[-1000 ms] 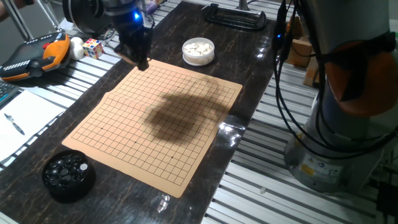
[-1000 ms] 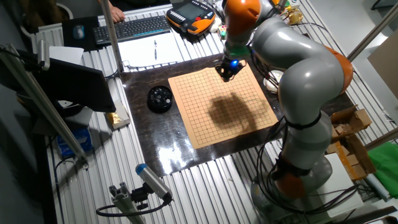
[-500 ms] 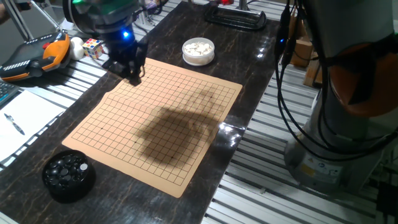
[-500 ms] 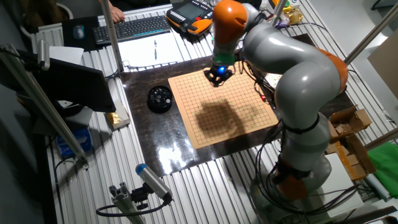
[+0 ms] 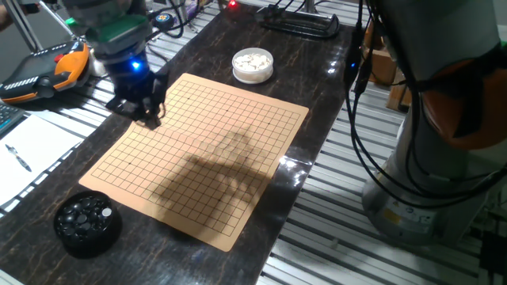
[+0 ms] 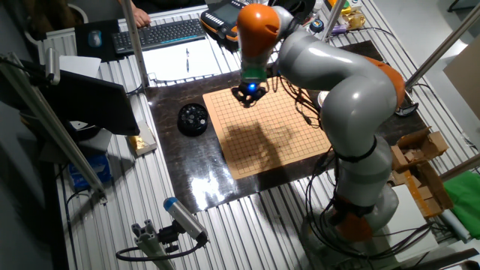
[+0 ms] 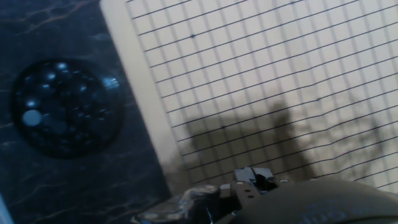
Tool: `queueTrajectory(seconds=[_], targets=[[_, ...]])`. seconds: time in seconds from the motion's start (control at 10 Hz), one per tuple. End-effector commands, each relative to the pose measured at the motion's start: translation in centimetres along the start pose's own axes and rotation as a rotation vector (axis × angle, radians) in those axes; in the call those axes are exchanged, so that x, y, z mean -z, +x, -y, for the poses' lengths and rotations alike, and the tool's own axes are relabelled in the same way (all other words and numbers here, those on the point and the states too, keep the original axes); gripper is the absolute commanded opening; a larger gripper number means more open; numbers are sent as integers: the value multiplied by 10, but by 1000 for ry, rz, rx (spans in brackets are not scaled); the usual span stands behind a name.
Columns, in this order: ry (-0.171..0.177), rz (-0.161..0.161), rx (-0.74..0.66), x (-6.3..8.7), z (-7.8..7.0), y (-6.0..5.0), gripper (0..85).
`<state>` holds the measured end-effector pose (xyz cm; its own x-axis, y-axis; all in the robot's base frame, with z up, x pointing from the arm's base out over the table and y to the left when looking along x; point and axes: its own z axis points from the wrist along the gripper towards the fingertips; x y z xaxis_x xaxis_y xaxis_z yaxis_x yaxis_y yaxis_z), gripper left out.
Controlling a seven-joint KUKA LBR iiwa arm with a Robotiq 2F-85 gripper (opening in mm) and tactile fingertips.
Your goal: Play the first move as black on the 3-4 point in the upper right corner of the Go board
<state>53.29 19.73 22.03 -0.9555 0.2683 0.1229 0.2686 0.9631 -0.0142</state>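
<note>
The tan Go board (image 5: pixel 198 150) lies on the dark table and no stone shows on its grid. It also shows in the other fixed view (image 6: pixel 266 127) and in the hand view (image 7: pixel 280 74). A black bowl of glossy black stones (image 5: pixel 87 224) stands off the board's near left corner, and also shows in the other fixed view (image 6: pixel 193 118) and the hand view (image 7: pixel 65 106). My gripper (image 5: pixel 146 115) hovers over the board's far left edge (image 6: pixel 247 94), well short of the bowl. Its fingers are closed. No single black stone shows outside the bowl.
A white bowl of white stones (image 5: pixel 253 65) stands beyond the board's far edge. An orange and black pendant (image 5: pixel 43 71) and paper with a pen (image 5: pixel 24 150) lie to the left. A keyboard (image 6: pixel 169 34) sits behind. The robot base (image 5: pixel 444 142) stands on the right.
My gripper has moved from the board's far corner along its left edge towards the black bowl's side. Its shadow on the board has shifted with it. Nothing else moved.
</note>
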Motion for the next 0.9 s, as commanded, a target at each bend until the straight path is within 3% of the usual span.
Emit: queueTrajectory(seconds=[0.0,0.5,0.6,0.7,0.8], targets=[[-2,0,2,0,-7,2,7],[6,8,42,-2,-5,-1,7],[-4,9,95,-2,-5,-1,7],[-38,2,146,-2,-5,-1,7],[-33,-9,218,-2,-5,-1,7]])
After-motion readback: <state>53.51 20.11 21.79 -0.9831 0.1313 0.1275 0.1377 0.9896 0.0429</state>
